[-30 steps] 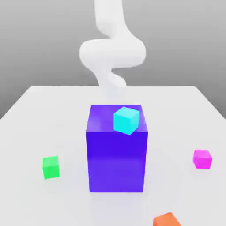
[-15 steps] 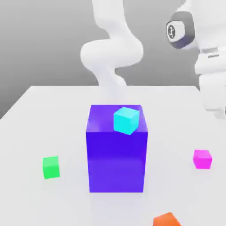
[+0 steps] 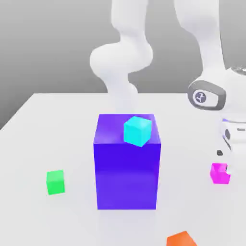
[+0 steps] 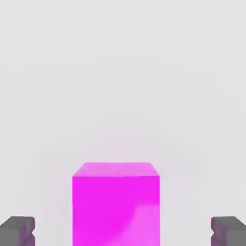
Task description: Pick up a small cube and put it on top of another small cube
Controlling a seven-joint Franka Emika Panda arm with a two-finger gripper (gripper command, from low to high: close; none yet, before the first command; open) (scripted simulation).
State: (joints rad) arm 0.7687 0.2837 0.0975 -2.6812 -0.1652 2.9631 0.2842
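Magenta small cube (image 4: 116,204), purple-blue block (image 3: 127,173), cyan cube (image 3: 137,130), green cube (image 3: 55,182), seemingly orange cube (image 3: 180,239).

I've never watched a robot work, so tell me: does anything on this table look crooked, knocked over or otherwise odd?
Only one thing: the cyan cube sits turned at an angle on the big purple block, near its edge, not square with it. The magenta cube, green cube and orange cube rest flat on the table.

A: What sits around the big purple-blue block (image 3: 127,168)?
B: A small green cube (image 3: 55,182) well off to the exterior view's left; an orange cube (image 3: 180,239) nearer the camera, on the white tabletop (image 3: 53,125).
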